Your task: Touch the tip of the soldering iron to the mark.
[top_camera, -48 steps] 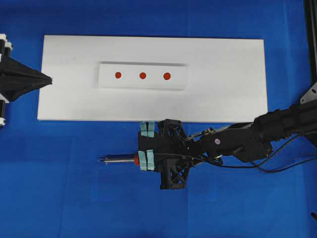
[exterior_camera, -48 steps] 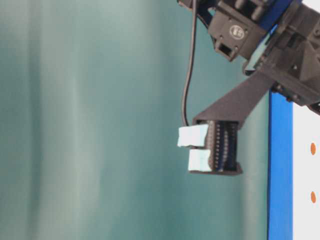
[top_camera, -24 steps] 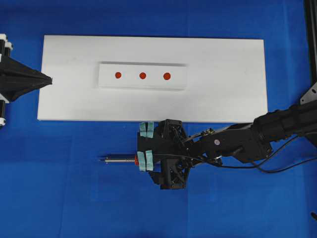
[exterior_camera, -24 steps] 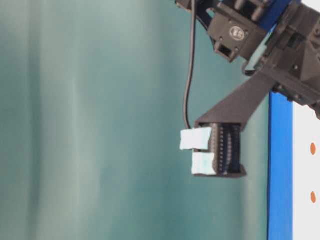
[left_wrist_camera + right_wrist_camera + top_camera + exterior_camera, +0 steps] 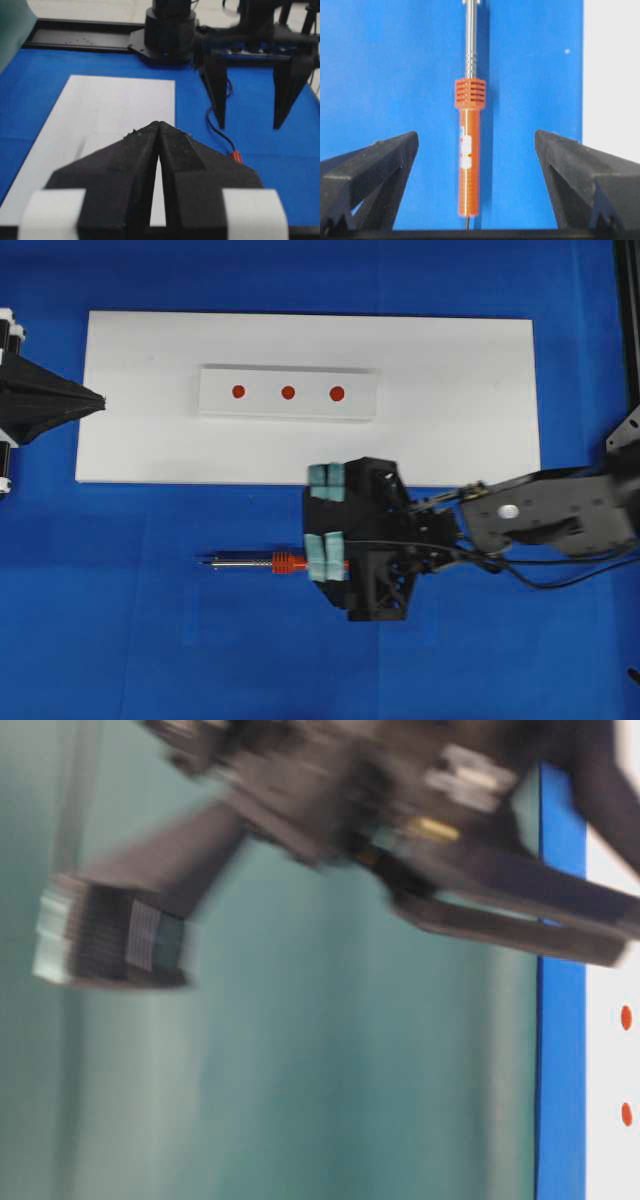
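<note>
The soldering iron [image 5: 262, 562] lies flat on the blue mat, silver shaft to the left, tip [image 5: 206, 561] pointing left. Its red-orange handle [image 5: 469, 160] and ribbed collar [image 5: 469, 93] lie loose on the mat below my right gripper [image 5: 326, 516], which is open wide and touches nothing. In the right wrist view the tip is cut off at the top edge. Three red marks [image 5: 288, 392] sit in a row on a raised white strip on the white board [image 5: 450, 390]. My left gripper [image 5: 158, 124] is shut and empty at the board's left edge [image 5: 98, 400].
The iron's black cord [image 5: 217, 129] trails back under the right arm. The board's near edge [image 5: 200, 482] runs just beyond the iron. In the table-level view the right arm [image 5: 330, 800] is a blur, with two marks [image 5: 626, 1017] at the right.
My right gripper has opened and let go of the soldering iron's handle, then drawn back to the right. The iron stays on the mat. The left arm has not moved.
</note>
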Tool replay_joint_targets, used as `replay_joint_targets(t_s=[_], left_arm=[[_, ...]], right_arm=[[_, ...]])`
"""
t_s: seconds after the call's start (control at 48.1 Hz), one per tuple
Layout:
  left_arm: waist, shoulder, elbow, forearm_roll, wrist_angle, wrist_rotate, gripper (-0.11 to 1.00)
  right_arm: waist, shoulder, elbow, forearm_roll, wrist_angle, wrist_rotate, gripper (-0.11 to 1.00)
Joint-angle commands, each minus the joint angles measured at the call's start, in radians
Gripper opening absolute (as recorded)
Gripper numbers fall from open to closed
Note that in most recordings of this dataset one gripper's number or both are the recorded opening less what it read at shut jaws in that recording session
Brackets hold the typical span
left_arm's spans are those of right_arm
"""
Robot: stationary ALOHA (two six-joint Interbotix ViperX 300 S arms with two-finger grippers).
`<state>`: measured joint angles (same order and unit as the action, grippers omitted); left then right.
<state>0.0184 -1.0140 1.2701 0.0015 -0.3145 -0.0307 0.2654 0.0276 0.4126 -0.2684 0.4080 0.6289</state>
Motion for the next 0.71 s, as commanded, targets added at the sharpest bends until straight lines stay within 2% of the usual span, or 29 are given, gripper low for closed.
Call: replay_joint_targets(t_s=[0.0,0.125,0.25,0.374,0.582,0.686], left_arm=[[0.002,0.009,-0.012,0.002,-0.009,0.000,0.00],[0.002,0.009,-0.011,0.002,-0.008,0.000,0.00],[0.002,0.009,-0.011,0.000,-0.009,0.000,0.00],[0.002,0.009,-0.011,0.002,-0.009,0.000,0.00],[0.002,0.009,-0.011,0.002,-0.009,-0.002,0.00],[0.002,0.009,-0.011,0.000,-0.008,-0.002,0.00]], right_arm=[[0.003,-0.048,-0.014,-0.017,0.015,-0.002,0.87],[-0.008,-0.048,-0.012,-0.051,0.015,-0.002,0.87],[-0.054,-0.051,-0.011,-0.089,0.017,-0.003,0.87],[-0.138,-0.058,-0.008,-0.112,0.018,-0.014,0.87],[-0.299,-0.083,0.006,-0.120,0.015,-0.097,0.87],[-0.354,-0.094,0.012,-0.120,0.009,-0.126,0.87]])
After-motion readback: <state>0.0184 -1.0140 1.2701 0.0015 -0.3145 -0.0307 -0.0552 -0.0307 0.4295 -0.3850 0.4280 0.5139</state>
